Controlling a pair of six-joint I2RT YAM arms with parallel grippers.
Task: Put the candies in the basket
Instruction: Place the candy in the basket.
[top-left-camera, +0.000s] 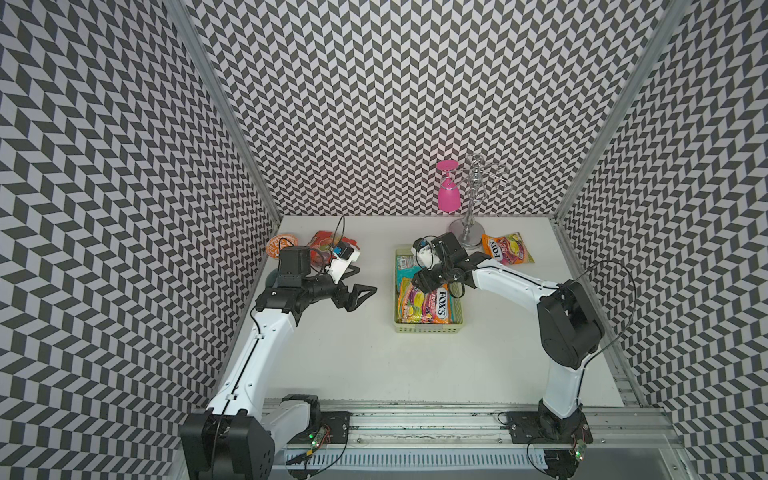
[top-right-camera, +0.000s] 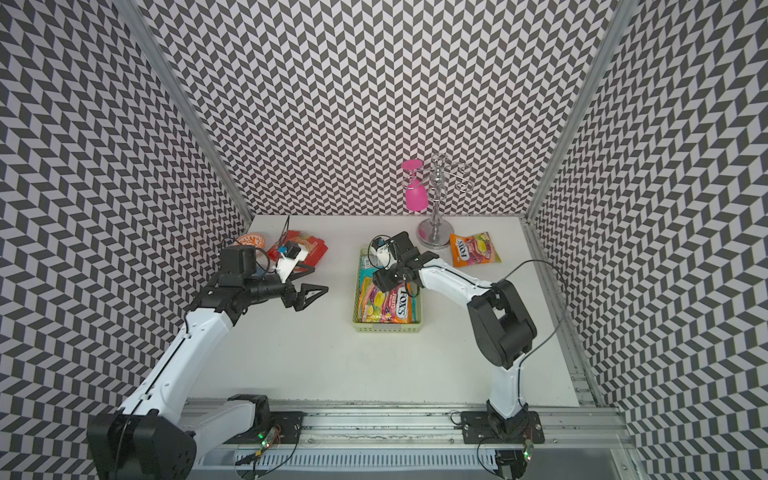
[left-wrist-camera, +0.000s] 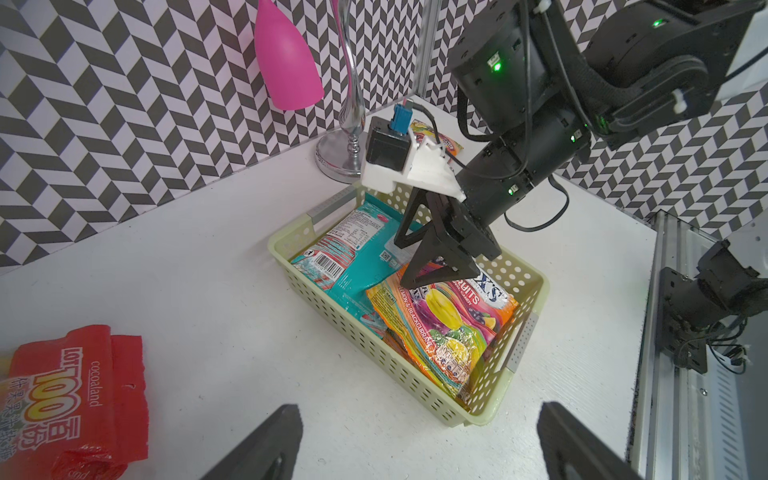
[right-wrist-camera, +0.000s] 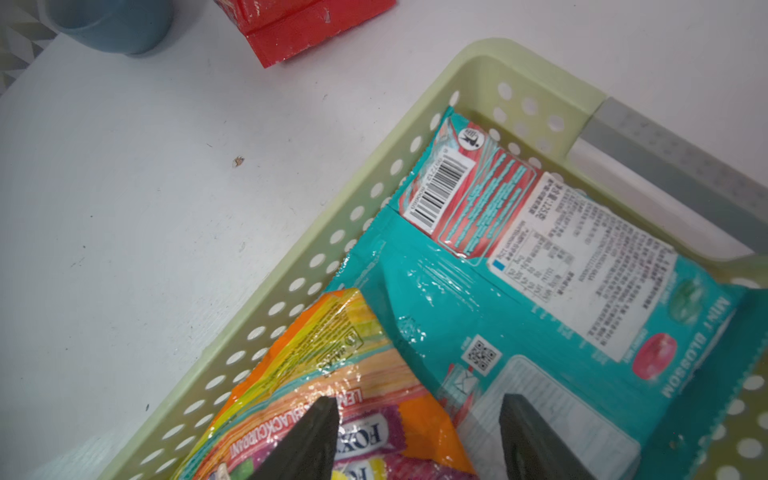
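You have the red bag (top-left-camera: 322, 245) lying outside on the table, with the left gripper (top-left-camera: 368, 277) near it, wide open and empty. The basket (top-left-camera: 428, 329) holds two candies. The right gripper (right-wrist-camera: 417, 401) hangs over them, fingers parted on nothing, so this looks like a drop-off. Next, reach right for the orange bag (top-left-camera: 508, 249) and pinch an edge.

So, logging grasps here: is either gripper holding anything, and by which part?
Nothing is held. Left gripper is open, empty; right gripper is open above the orange bag in the basket.
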